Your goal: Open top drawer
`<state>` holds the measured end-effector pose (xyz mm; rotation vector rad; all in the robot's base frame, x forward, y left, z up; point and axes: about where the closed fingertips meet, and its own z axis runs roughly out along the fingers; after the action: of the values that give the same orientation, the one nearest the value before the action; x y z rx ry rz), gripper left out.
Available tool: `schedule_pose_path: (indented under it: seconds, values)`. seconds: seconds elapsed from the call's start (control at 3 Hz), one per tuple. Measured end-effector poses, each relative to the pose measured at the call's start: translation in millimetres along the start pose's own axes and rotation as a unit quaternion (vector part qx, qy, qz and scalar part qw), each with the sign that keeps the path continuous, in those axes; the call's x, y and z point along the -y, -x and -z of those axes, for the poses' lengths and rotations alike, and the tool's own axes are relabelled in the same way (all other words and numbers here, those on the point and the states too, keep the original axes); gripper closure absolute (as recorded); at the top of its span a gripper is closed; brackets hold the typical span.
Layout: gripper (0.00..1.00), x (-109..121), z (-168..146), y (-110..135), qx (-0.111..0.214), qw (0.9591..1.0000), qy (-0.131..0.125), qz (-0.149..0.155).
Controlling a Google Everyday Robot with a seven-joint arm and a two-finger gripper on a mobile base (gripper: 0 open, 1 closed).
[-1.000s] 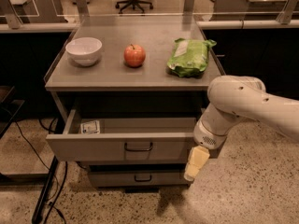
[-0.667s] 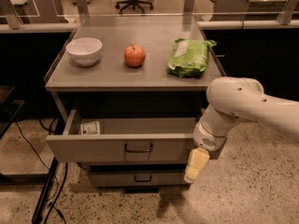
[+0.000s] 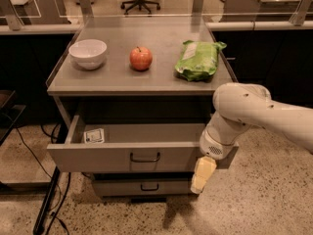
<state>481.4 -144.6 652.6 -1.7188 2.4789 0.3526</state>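
The top drawer is a wide grey metal front with a dark wire handle at its centre. It stands pulled out from the cabinet, and its grey tray shows a small white card at the left. My gripper hangs at the drawer's right front corner, pointing down, below my white arm. It is to the right of the handle and does not touch it.
On the grey cabinet top sit a white bowl, a red apple and a green bag. A narrower lower drawer shows below. Dark cables run over the speckled floor at left.
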Motion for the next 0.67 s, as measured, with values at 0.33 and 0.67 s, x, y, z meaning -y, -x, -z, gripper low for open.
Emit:
schedule_pose_path:
  seconds: [0.33,0.67]
  values:
    - [0.0,-9,2,-6,-0.003,0.9999,0.01,0.001]
    - [0.0,-39,7,-26,-0.011,0.9995,0.031,0.002]
